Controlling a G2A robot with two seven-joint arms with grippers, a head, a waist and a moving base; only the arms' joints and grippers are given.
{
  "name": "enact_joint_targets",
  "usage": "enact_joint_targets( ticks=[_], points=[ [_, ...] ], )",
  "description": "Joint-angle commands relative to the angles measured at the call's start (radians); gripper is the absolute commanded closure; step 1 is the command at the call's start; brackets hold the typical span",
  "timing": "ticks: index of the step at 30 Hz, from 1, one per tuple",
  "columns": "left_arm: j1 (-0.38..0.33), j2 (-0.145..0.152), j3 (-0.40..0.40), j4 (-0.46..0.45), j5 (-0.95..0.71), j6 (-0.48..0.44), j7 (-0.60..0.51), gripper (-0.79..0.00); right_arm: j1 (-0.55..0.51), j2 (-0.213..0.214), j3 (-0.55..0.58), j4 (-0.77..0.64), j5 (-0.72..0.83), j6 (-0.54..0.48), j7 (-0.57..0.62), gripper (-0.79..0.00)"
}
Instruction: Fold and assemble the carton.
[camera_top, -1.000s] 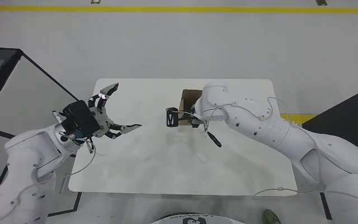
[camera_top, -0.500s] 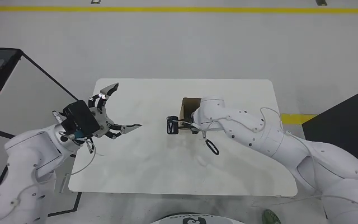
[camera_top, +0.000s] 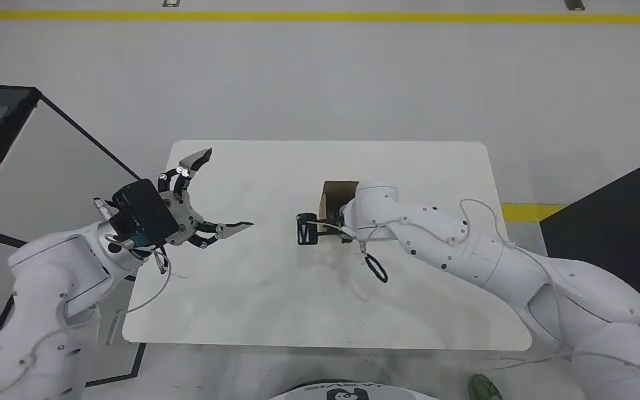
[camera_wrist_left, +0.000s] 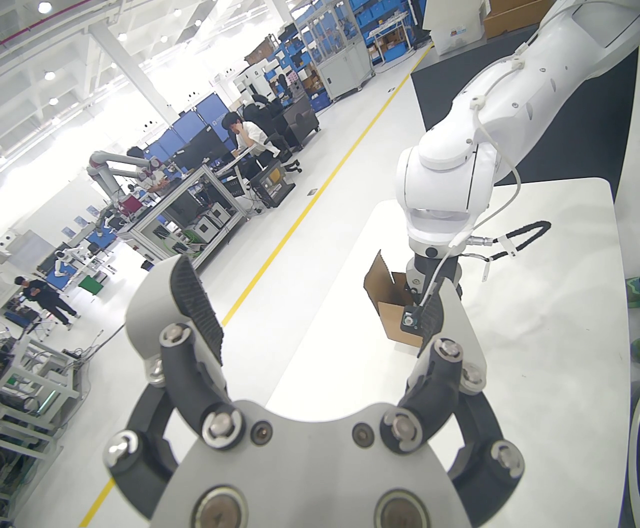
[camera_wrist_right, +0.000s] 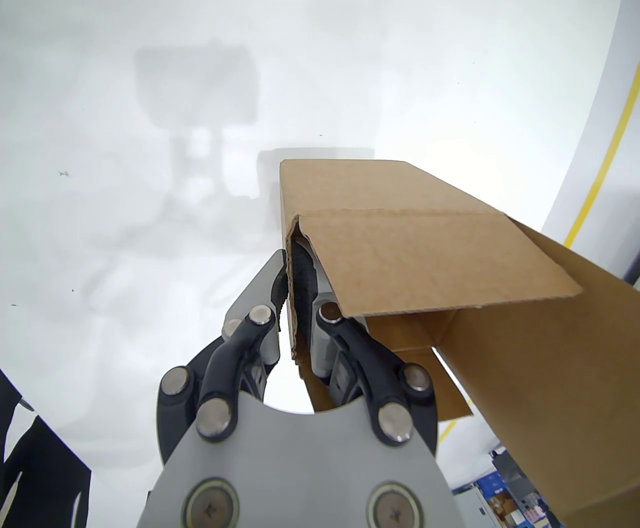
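A brown carton (camera_top: 337, 189) stands near the middle of the white table (camera_top: 420, 310), with my right arm (camera_top: 420, 222) covering part of it. My right gripper (camera_wrist_right: 296, 287) is shut on one carton (camera_wrist_right: 425, 255) wall, one finger inside and one outside. An unfolded flap (camera_wrist_right: 550, 320) sticks out on one side. My left gripper (camera_top: 217, 192) hovers open over the table's left part, well apart from the carton, with nothing between its fingers. In the left wrist view the left gripper (camera_wrist_left: 320, 310) faces the carton (camera_wrist_left: 392, 312), whose flap stands up.
A black cable loop (camera_top: 375, 267) hangs from my right arm over the table. A black frame (camera_top: 70, 125) stands off the table's left corner. A dark mat (camera_top: 600, 215) lies on the floor to the right. Bare tabletop lies between the two grippers.
My right arm has moved down slightly, taking the carton with it. The left arm has not moved.
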Motion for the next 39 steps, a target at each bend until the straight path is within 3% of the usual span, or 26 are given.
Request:
enact_joint_targets(
  ticks=[1, 36, 37, 39],
  points=[
    [0.0, 0.0, 0.0, 0.0, 0.0, 0.0, 0.0, -0.785, -0.009, -0.004, 0.0, -0.004, -0.012, 0.009, 0.003, 0.0],
    [0.0, 0.0, 0.0, 0.0, 0.0, 0.0, 0.0, -0.785, -0.077, -0.075, 0.044, 0.077, -0.07, -0.012, 0.032, 0.0],
    [0.0, 0.0, 0.0, 0.0, 0.0, 0.0, 0.0, -0.785, -0.078, -0.076, 0.046, 0.078, -0.072, -0.014, 0.032, -0.003],
    [0.0, 0.0, 0.0, 0.0, 0.0, 0.0, 0.0, -0.785, -0.08, -0.077, 0.052, 0.077, -0.074, -0.017, 0.034, -0.08]
  ],
)
